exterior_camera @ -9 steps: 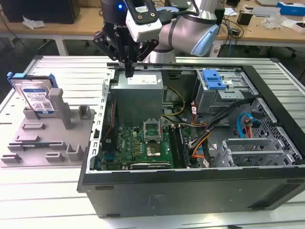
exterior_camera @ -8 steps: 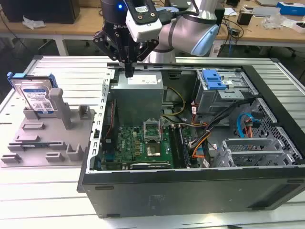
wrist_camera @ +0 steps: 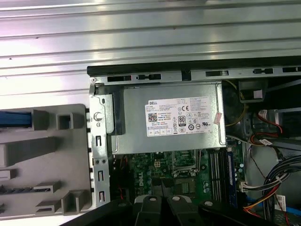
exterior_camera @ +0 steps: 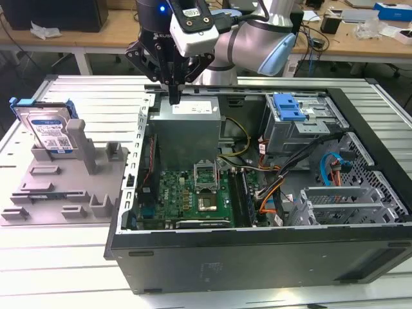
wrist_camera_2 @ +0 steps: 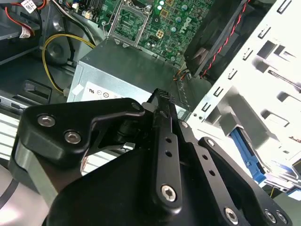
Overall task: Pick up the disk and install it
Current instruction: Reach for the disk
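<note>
The disk, a silver drive with a white-and-blue label in a blue carrier, stands on edge in a slot of the grey fixture at the exterior view's left, outside the computer case. A blue strip of its carrier shows in the first wrist view. My gripper hangs over the back left corner of the case, just above the grey power-supply box, well to the right of the disk. Its black fingers are shut together with nothing between them.
The open computer case lies on a slatted white table. Inside are the green motherboard, loose cables and a metal drive cage with a blue latch. Workbenches with clutter stand behind.
</note>
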### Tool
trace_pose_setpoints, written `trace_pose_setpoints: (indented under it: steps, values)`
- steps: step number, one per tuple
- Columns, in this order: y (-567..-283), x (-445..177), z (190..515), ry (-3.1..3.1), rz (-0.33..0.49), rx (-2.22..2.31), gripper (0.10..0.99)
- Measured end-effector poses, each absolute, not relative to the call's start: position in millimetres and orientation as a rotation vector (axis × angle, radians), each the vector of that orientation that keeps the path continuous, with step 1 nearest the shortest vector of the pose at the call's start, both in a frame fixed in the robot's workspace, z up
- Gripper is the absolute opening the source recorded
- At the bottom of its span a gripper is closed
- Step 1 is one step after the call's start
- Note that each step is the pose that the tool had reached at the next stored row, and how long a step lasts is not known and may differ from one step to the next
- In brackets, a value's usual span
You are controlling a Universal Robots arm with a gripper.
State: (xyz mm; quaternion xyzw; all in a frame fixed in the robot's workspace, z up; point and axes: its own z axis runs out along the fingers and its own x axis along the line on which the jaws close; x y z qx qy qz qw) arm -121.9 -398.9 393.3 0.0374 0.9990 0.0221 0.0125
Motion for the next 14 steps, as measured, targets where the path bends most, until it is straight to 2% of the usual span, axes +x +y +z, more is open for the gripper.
trace_pose_setpoints:
  steps: [8, 14]
  values:
    - [-397, -133, 393, 3.114, 0.069, 0.117, 0.106]
    - [-379, -172, 392, 3.114, 0.069, 0.116, 0.106]
